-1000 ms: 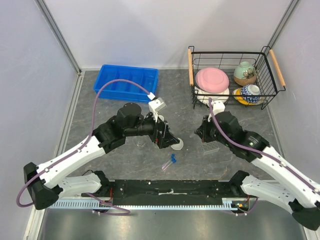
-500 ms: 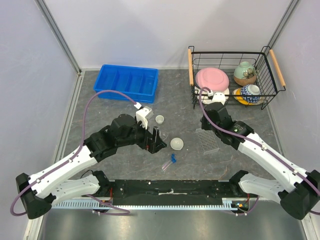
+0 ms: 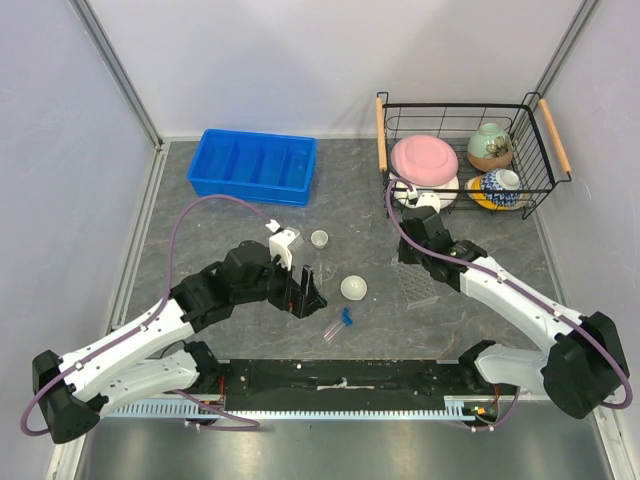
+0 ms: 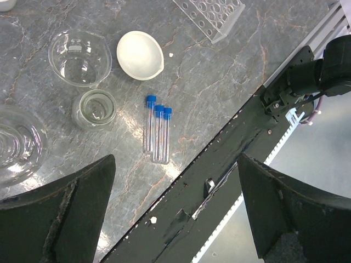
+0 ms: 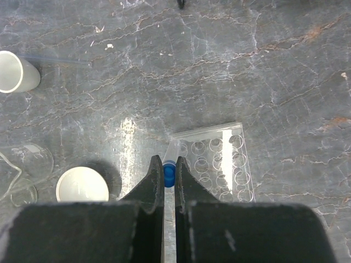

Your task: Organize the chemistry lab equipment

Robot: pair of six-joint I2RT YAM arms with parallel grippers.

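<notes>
Pale lilac walls (image 3: 330, 60) box in my grey, marble-veined tabletop (image 3: 220, 215). My right claw (image 5: 169, 164) is pinched tight on a clear blue-capped tube (image 5: 169, 176) at the corner of the perforated clear plastic rack (image 5: 219, 164). My left claw (image 4: 175, 161) gapes wide and empty above three capped tubes (image 4: 156, 134), which lie side by side near a round white dish (image 4: 140, 55).

A white dish (image 3: 353, 288) sits between the left pincer (image 3: 310, 293) and the clear rack (image 3: 421, 284).

Three blue-capped tubes (image 4: 158, 137) lie flat side by side — white dish (image 4: 140, 55) at 12 o'clock; a fourth tube (image 5: 169, 175) held at the clear rack's (image 5: 219, 164) edge.
</notes>
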